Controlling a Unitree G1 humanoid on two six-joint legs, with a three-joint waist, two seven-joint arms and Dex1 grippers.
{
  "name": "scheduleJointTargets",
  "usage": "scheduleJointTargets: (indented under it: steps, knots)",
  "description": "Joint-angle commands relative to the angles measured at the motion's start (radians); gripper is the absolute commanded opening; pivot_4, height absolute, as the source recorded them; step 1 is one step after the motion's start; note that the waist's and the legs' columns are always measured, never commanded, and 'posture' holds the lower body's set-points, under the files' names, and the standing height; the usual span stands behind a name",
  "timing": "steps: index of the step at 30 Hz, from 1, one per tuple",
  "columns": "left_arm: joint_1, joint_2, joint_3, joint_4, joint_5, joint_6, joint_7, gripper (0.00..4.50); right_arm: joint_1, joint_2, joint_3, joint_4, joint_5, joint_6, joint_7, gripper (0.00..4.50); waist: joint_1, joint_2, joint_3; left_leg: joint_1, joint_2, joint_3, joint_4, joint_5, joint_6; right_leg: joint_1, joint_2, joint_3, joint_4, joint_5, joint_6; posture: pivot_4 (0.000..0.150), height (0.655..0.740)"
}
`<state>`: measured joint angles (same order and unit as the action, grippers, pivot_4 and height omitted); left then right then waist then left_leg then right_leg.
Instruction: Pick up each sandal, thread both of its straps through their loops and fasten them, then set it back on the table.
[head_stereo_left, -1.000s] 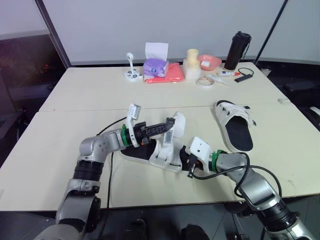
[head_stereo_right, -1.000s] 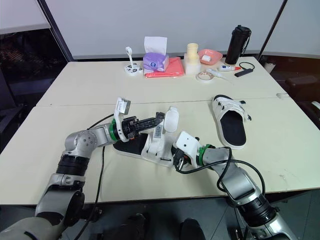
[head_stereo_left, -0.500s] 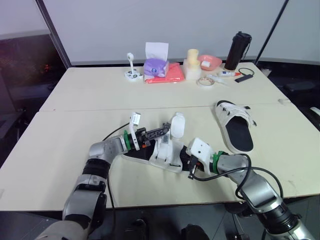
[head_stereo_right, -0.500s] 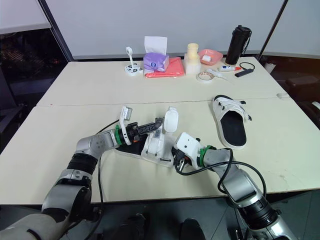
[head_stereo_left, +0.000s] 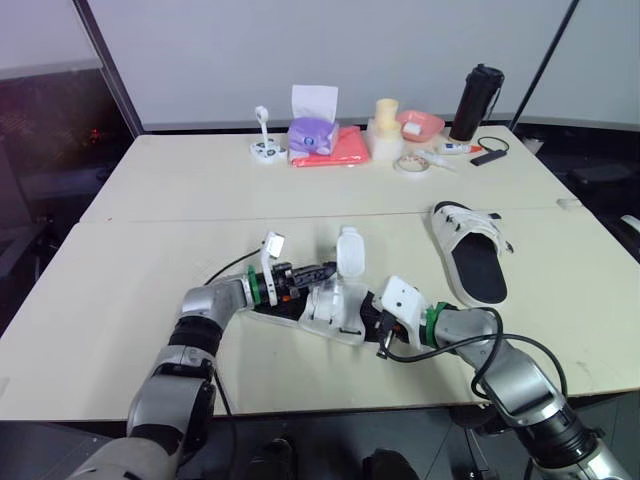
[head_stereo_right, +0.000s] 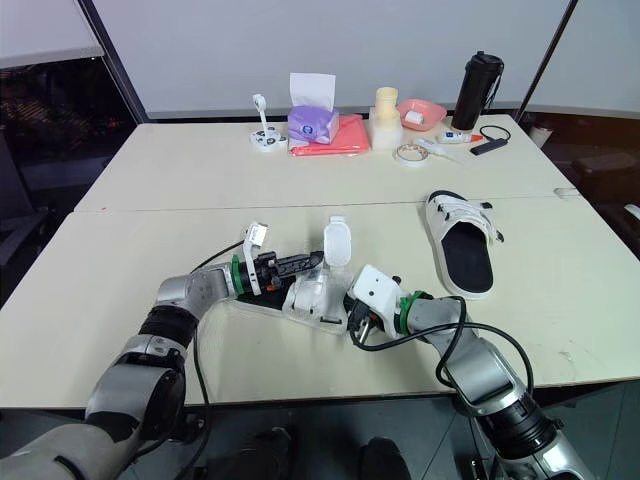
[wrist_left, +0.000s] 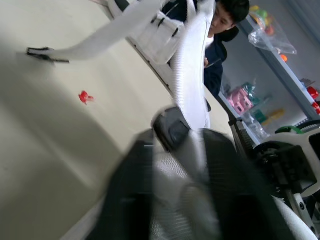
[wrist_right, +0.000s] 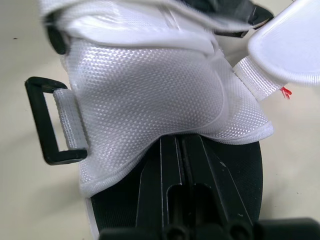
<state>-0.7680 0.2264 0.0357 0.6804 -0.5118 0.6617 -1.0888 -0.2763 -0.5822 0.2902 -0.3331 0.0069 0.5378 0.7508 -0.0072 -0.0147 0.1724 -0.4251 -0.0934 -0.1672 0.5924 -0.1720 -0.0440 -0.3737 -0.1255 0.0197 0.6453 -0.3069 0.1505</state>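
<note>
On the pale bench (head_stereo_left: 150, 230) the near sandal (head_stereo_left: 335, 312) lies pinned by my closed right hand (wrist_right: 179, 150), while my left hand (head_stereo_left: 318, 270) opens beside its raised strap (head_stereo_left: 348, 250), which I should feed flat, untwisted, into the black loop (wrist_right: 42, 120).

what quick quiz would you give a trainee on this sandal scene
1. True or false: the far sandal lies on the robot's left side of the table.
2. The near sandal has a free strap that is: A flat on the table, B standing up, C threaded through a loop.
3. Which reaches to that strap's base, the left gripper or the right gripper?
Key: 1 false; 2 B; 3 left gripper.
</note>
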Motion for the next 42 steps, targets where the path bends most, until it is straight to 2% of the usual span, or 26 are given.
scheduleJointTargets:
  steps: [1,3,4,9,14,20,22,26,32,37,42]
  knots:
    - [0.048,0.011,0.024,-0.058,0.006,0.037,0.071,3.45,0.029,-0.012,0.038,0.033,-0.019,0.020,0.009,0.00,0.000,0.000,-0.001,0.001,0.000,0.000,0.000,0.000,0.000,0.001,0.000,0.000,0.000,0.000,0.000,0.150,0.7400]
    - [0.062,0.010,0.033,-0.090,0.001,0.053,0.094,4.39,0.027,-0.010,0.039,0.036,-0.021,0.018,0.009,0.00,0.001,0.000,-0.001,0.004,0.000,0.000,0.000,0.000,0.000,0.001,0.000,0.000,0.000,0.000,0.000,0.150,0.7400]
    - [0.074,0.015,0.016,-0.107,0.018,0.045,0.102,4.46,0.026,-0.009,0.040,0.037,-0.021,0.017,0.009,0.00,0.000,0.000,-0.001,0.006,0.000,0.000,0.000,0.000,0.000,0.002,0.000,0.000,0.000,0.000,0.000,0.150,0.7400]
    - [0.078,0.016,-0.013,-0.112,0.080,0.017,0.204,4.46,0.024,-0.005,0.043,0.042,-0.024,0.011,0.009,0.00,-0.003,0.000,-0.004,0.010,0.001,0.000,0.000,-0.002,-0.003,0.005,0.000,0.000,0.000,-0.001,-0.001,0.150,0.7400]
    - [0.025,0.007,0.008,0.005,0.121,-0.068,0.332,4.46,0.021,-0.001,0.047,0.047,-0.025,0.009,0.007,0.00,-0.002,-0.001,-0.007,0.014,0.001,0.000,0.000,-0.002,-0.003,0.008,0.000,0.000,0.000,0.000,-0.001,0.150,0.7400]
    - [-0.024,-0.009,-0.003,0.081,0.139,-0.102,0.378,4.46,0.018,0.003,0.053,0.053,-0.029,0.004,0.004,0.00,-0.004,0.002,-0.011,0.017,0.002,0.000,0.000,-0.002,-0.004,0.012,0.000,0.000,0.000,-0.004,-0.002,0.150,0.7400]
    - [-0.037,-0.010,0.007,0.083,0.125,-0.093,0.374,4.46,0.017,0.003,0.055,0.053,-0.031,0.004,0.003,0.00,-0.004,0.002,-0.012,0.017,0.003,0.000,0.000,-0.002,-0.004,0.012,0.000,0.000,-0.001,-0.004,-0.002,0.150,0.7400]
    - [-0.017,-0.002,0.034,-0.016,0.049,-0.068,0.270,4.46,0.018,0.004,0.056,0.054,-0.031,0.004,-0.001,0.00,-0.005,0.002,-0.012,0.017,0.003,0.000,0.000,-0.002,-0.004,0.011,0.000,0.000,-0.001,-0.004,-0.002,0.150,0.7400]
    - [0.071,0.065,0.061,-0.245,-0.119,0.190,0.127,4.46,0.014,0.008,0.053,0.058,-0.028,0.001,-0.003,0.00,-0.012,0.001,-0.011,0.010,0.003,0.000,-0.004,-0.001,-0.002,0.002,0.000,0.002,0.000,0.000,-0.001,0.150,0.7400]
    - [0.152,0.145,0.095,-0.418,-0.220,0.345,0.091,4.46,-0.003,0.018,0.040,0.070,-0.020,0.002,-0.005,0.00,-0.007,0.000,-0.009,0.006,0.003,-0.001,-0.005,-0.002,-0.003,0.000,0.001,0.002,0.000,0.000,-0.001,0.150,0.7400]
    - [0.147,0.215,0.085,-0.492,-0.215,0.328,0.073,4.46,-0.014,0.017,0.040,0.084,-0.017,-0.006,-0.001,0.00,-0.004,-0.002,-0.008,0.006,0.003,-0.001,-0.004,-0.003,-0.005,0.000,0.001,0.002,0.000,-0.002,-0.005,0.150,0.7400]
